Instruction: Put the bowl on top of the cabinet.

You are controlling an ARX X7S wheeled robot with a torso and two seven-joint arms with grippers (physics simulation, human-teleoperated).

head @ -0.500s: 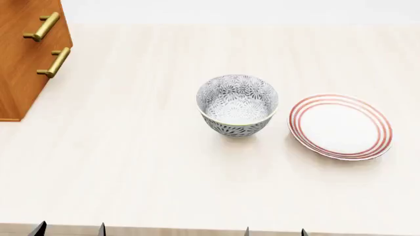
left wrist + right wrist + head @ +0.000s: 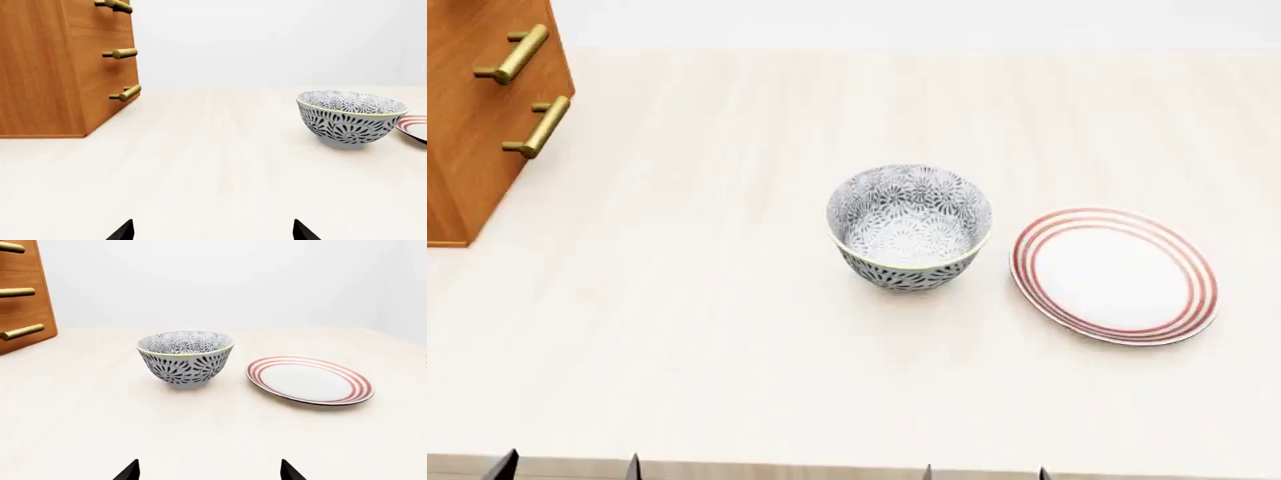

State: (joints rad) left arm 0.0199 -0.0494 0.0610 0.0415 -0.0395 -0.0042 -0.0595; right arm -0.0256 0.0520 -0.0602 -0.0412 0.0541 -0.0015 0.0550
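Both tools are hanging open and empty; nothing's reaching yet, so next someone's grabbing the bowl (image 2: 909,227) for the cabinet (image 2: 481,110).

plate (image 2: 1116,276) just beside bowl (image 2: 909,228)

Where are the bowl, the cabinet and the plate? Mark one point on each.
bowl (image 2: 909,232), head view, on its patterned inner wall.
cabinet (image 2: 467,140), head view, on its wooden drawer front.
plate (image 2: 1114,275), head view, on its white centre.
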